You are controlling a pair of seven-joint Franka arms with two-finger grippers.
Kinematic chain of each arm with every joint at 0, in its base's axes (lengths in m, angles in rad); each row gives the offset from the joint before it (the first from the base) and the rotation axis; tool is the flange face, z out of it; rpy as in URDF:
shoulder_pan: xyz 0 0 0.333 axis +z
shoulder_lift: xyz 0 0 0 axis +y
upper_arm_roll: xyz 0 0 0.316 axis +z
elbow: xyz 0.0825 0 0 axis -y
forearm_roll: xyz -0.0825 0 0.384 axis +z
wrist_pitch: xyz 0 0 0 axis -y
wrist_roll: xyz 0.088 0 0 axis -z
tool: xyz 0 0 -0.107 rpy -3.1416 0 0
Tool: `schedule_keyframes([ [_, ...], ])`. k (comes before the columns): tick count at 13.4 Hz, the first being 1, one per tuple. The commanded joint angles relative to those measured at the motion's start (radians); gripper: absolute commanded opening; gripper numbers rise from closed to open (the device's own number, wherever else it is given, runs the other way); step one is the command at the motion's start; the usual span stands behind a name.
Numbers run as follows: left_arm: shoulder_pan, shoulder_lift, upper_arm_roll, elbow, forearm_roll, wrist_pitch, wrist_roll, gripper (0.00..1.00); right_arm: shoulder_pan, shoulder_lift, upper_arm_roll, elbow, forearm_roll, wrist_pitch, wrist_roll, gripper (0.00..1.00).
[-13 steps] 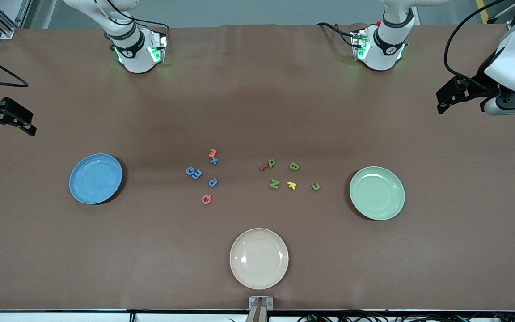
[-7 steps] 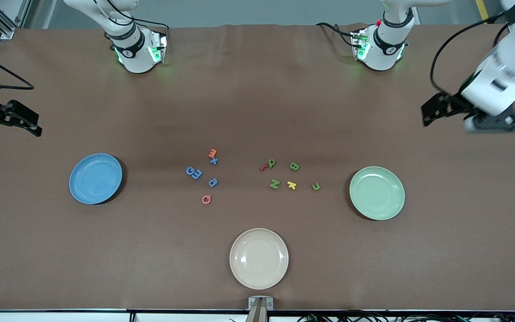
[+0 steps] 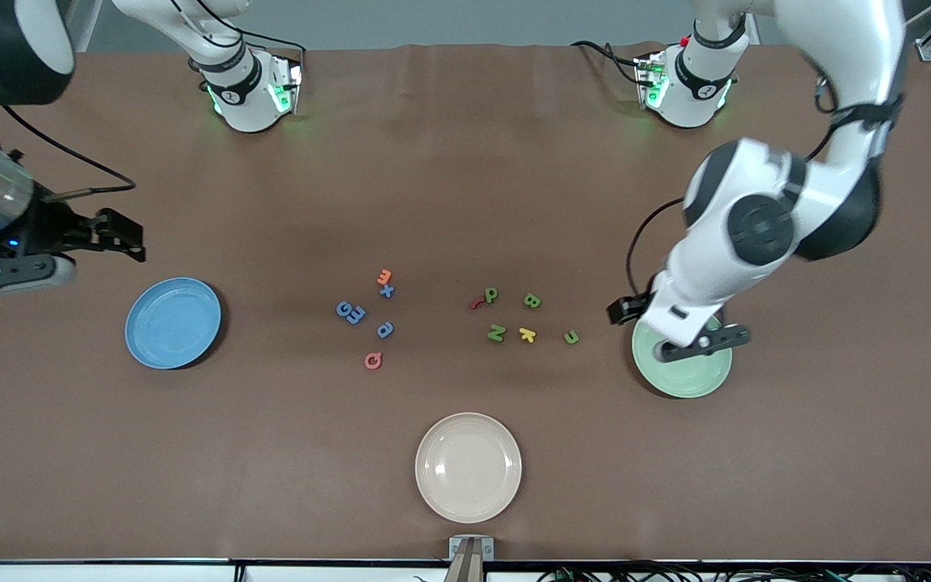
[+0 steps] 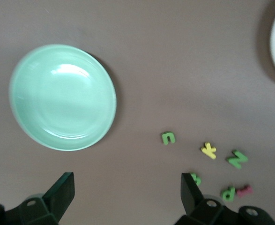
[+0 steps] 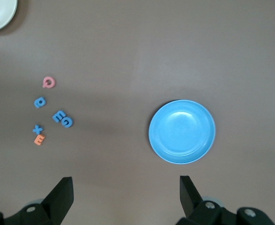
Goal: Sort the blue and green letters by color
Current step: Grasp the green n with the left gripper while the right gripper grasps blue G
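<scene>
I see the table (image 3: pixel 465 178), then the green plate (image 3: pixel 696 376) at 3 o'clock and the blue plate (image 3: pixel 173 322) at 9. The left gripper (image 4: pixel 128 192) hangs spread over the green plate's rim; the right gripper (image 5: pixel 126 197) is spread near the blue plate. The blue letters (image 3: pixel 362 311) and green letters (image 3: pixel 530 318) lie at center.

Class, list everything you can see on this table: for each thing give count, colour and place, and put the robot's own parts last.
blue letters: four, mid-blue, mid-table, toward the right arm's end.
green letters: four, olive-green, mid-table, toward the left arm's end.
other letters: four; orange, pink, red, yellow; among those groups.
blue plate: one, at the right arm's end.
green plate: one, pale green, at the left arm's end.
cream plate: one, nearest the front camera.
table: one, brown.
left gripper: open, over the green plate's edge.
right gripper: open, over the table beside the blue plate.
</scene>
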Motion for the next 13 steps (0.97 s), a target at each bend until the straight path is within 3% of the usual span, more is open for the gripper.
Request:
schedule_keyframes([
  [1, -0.07, 0.133, 0.004, 0.024, 0.07, 0.098, -0.229, 0.99, 0.057, 0.062, 0.0, 0.004, 0.001, -0.043, 0.002, 1.0],
  [3, -0.11, 0.211, 0.002, 0.029, 0.13, 0.173, -0.369, 0.94, 0.133, 0.088, 0.0, -0.005, -0.004, -0.041, 0.002, 1.0],
  [6, -0.118, 0.266, 0.002, 0.027, 0.13, 0.234, -0.39, 0.81, 0.218, 0.13, 0.0, -0.083, -0.002, 0.062, -0.003, 1.0],
  [9, -0.124, 0.308, 0.002, 0.027, 0.129, 0.28, -0.396, 0.7, 0.289, 0.128, 0.0, -0.23, -0.002, 0.261, -0.027, 1.0],
  [13, -0.124, 0.326, 0.002, 0.018, 0.13, 0.287, -0.425, 0.59, 0.289, 0.148, 0.0, -0.407, -0.002, 0.551, -0.268, 1.0],
])
